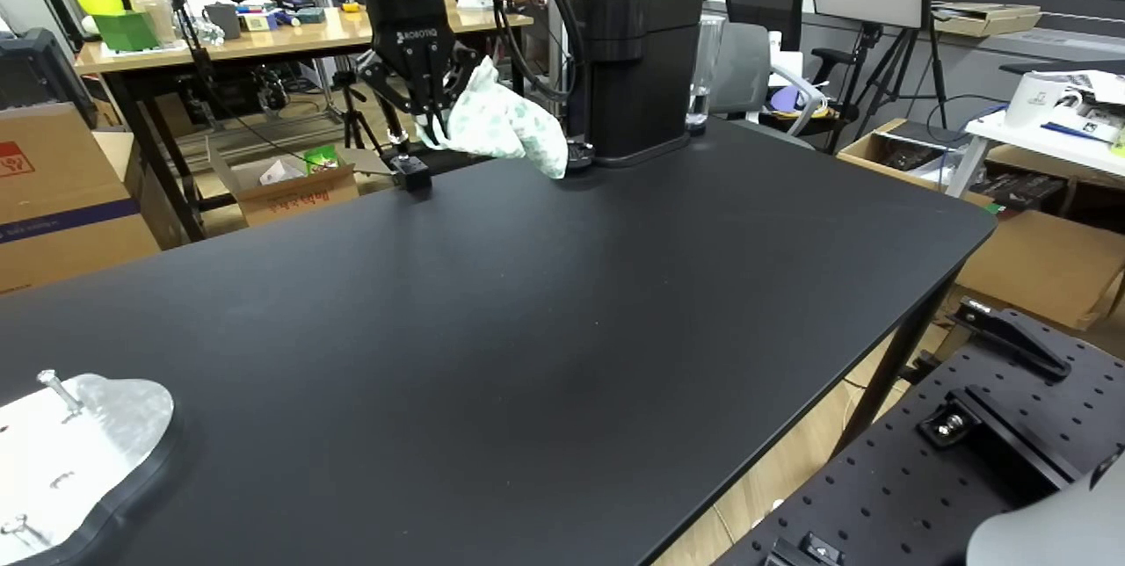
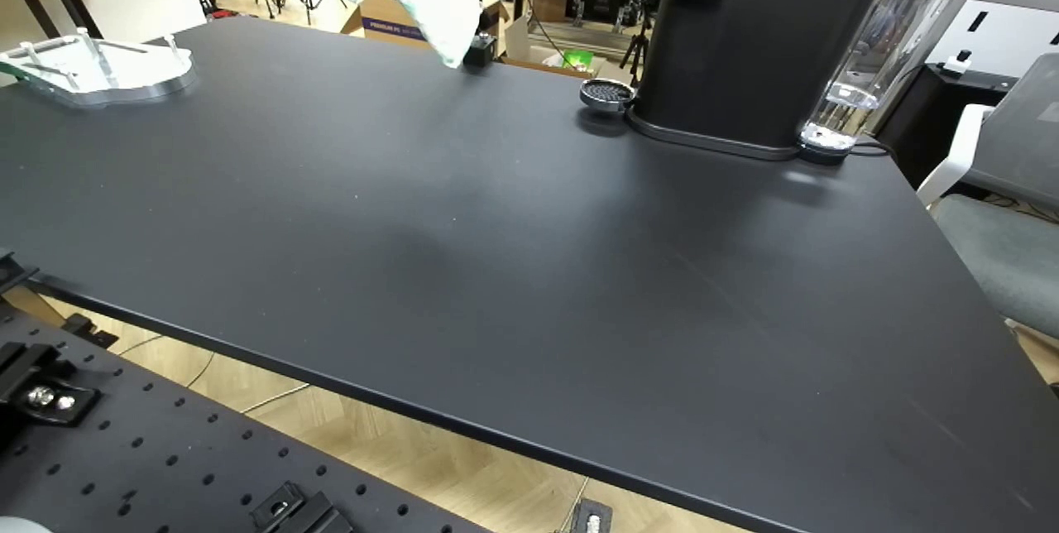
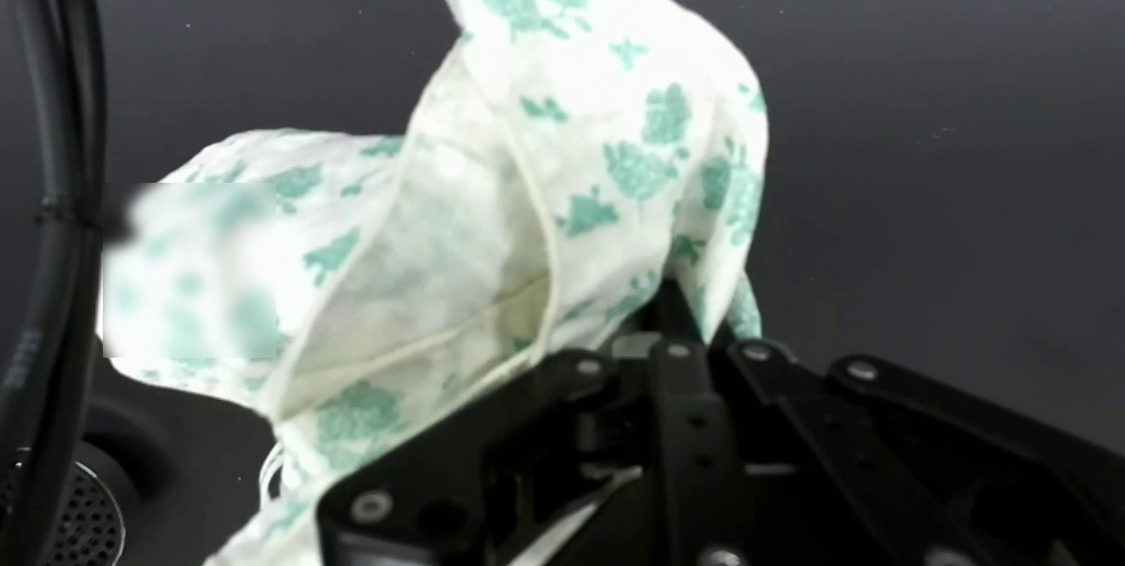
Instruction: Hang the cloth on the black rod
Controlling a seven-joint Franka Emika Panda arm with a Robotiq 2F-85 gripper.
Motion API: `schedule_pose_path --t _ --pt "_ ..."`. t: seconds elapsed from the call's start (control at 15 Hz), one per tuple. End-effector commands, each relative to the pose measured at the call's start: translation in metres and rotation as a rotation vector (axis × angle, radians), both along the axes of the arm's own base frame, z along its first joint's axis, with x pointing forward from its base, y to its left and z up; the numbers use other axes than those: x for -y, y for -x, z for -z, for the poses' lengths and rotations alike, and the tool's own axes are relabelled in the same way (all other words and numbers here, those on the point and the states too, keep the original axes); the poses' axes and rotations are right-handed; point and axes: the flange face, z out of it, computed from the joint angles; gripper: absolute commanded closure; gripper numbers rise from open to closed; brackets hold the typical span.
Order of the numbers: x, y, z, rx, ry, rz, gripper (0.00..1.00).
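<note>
The cloth is white with green leaf prints. It hangs bunched in the air above the far edge of the black table, and its lower corner also shows in an exterior view. My gripper is shut on it, pointing down, with the cloth drooping to one side. In the wrist view the fingers pinch a fold, and the cloth hides their tips. I cannot make out a black rod with certainty. A small black block with a metal post stands at the far table edge below the gripper.
A black coffee machine with a clear water tank stands at the table's far side. Its round perforated tray juts out near the cloth. A metal plate with pegs lies on the black table. Cables run beside my arm.
</note>
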Motion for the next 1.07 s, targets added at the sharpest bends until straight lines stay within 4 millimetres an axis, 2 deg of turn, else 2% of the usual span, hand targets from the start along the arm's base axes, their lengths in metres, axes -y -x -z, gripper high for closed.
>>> schedule_pose_path --t 0.0,0.6,0.73,1.0 --pt "-0.0022 -0.0049 -0.0048 -0.003 -0.007 0.0 0.66" --pt "-0.0027 -0.0051 -0.0049 0.0 -0.004 -0.036 0.06" --pt "-0.006 -0.0044 -0.0047 0.0 -0.005 -0.06 0.0" --pt "-0.0081 -0.0048 -0.0052 0.009 0.002 -0.105 0.0"
